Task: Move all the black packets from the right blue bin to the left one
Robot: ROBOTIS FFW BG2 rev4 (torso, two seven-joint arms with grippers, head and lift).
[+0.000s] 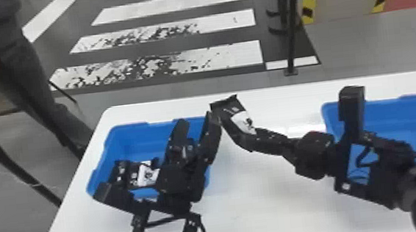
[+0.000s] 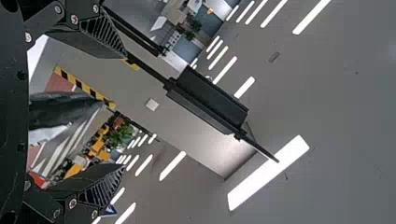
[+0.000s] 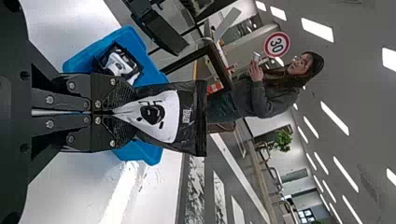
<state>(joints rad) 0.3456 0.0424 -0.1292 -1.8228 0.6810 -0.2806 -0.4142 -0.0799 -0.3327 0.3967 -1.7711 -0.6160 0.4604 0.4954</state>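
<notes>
The right gripper (image 1: 256, 136) grips a black packet (image 1: 242, 119) above the white counter (image 1: 265, 214), just beside the left blue bin (image 1: 127, 127). The left gripper (image 1: 196, 121) hangs over that bin, fingers spread, while at least one more packet (image 1: 147, 174) lies inside.
</notes>
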